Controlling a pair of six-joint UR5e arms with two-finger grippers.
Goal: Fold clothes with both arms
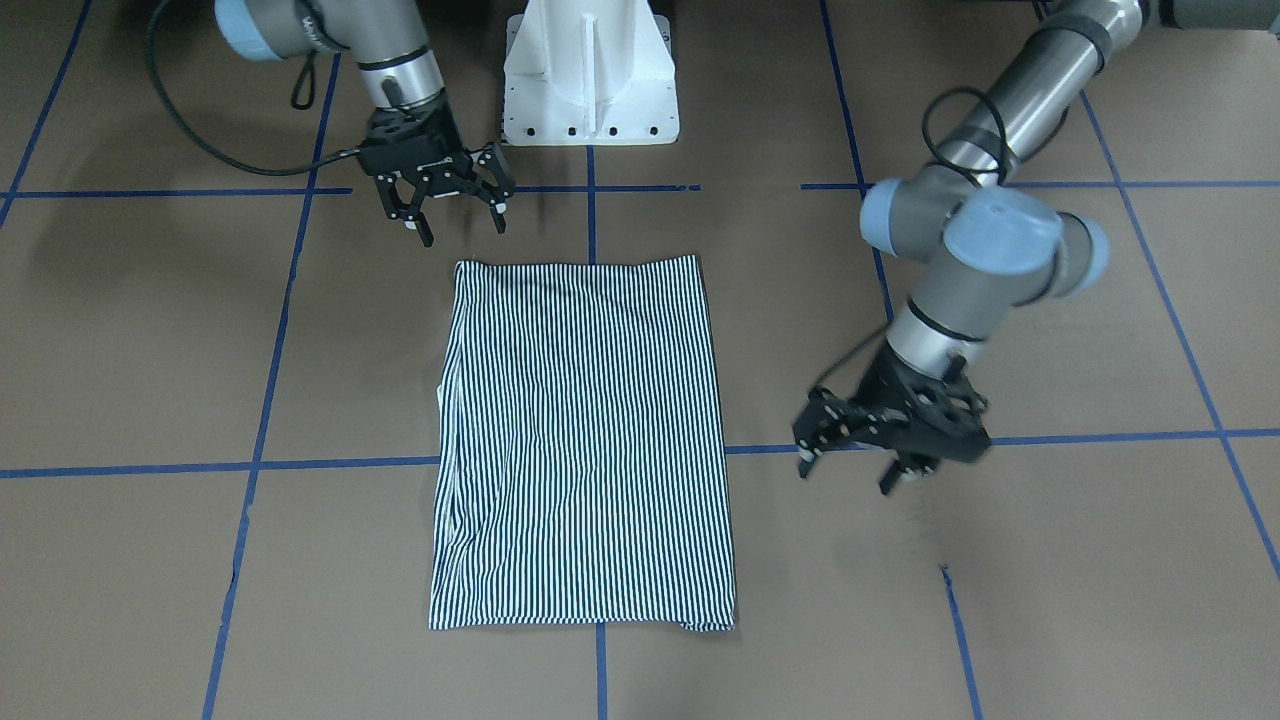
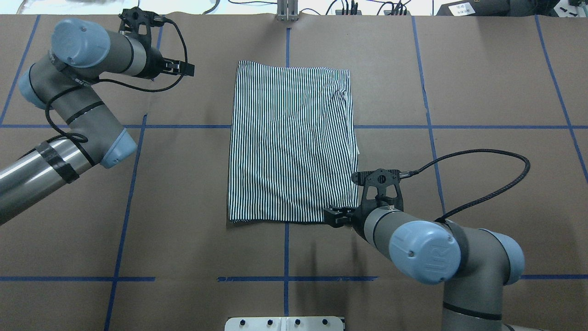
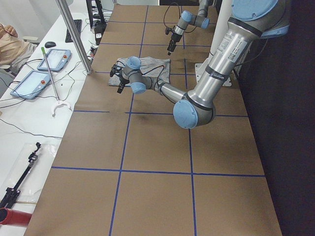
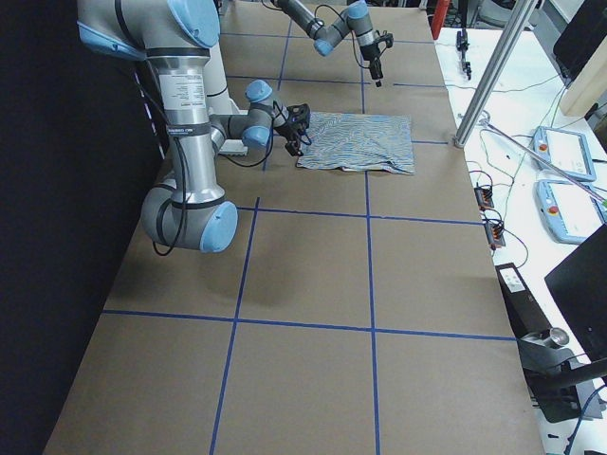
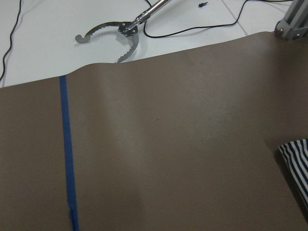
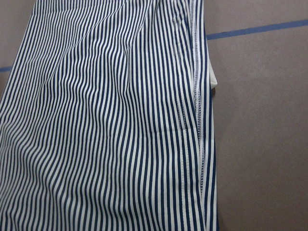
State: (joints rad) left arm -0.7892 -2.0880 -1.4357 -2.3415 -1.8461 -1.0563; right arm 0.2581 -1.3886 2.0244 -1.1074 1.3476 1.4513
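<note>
The thin-striped polo shirt (image 1: 585, 440) is being seen lying flat, a wrinkled rectangle at frame centre on the matte brown table (image 1: 1050, 600), with the white pedestal base (image 1: 590, 75) above it. The right gripper (image 1: 462, 228) is being held spread apart just off the shirt's upper-left corner. The left gripper (image 1: 848, 472), likewise spread, is being held right of its long edge, bare surface surrounding every edge.
</note>
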